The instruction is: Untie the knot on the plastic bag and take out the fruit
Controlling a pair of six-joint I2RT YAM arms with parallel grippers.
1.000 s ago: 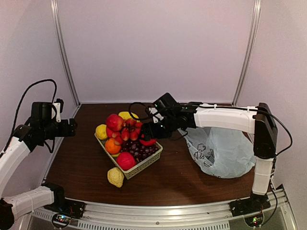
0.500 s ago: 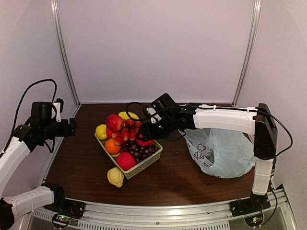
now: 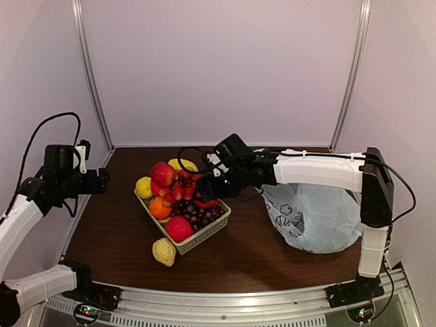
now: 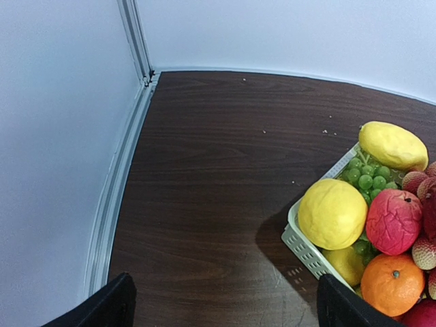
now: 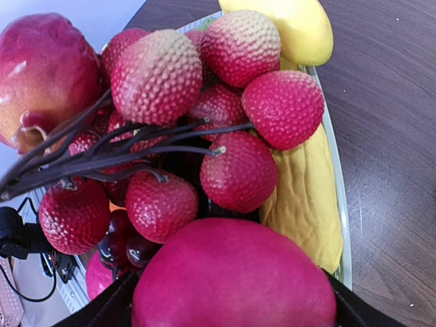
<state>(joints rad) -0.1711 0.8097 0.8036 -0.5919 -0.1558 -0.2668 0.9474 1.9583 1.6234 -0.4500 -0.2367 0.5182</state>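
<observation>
— Where's the fruit now?

— In my right gripper (image 5: pixel 231 315), which is clamped on a red fruit (image 5: pixel 231 276) just above the basket (image 3: pixel 216 228), close over the lychees (image 5: pixel 231 122). The bag (image 3: pixel 320 218) lies slumped on the table (image 3: pixel 272 262), well apart to the right.

— How does it handle?

— It's smooth and rounded. I judge it firm, light and a little slippery, so I grip across its broad middle. Its long axis seems to run finger to finger. I see no stem end.

— And the left?

— My left gripper (image 4: pixel 228 303) is spread wide and empty, near the basket. The bag is limp film, and I can't make out a knot.
</observation>
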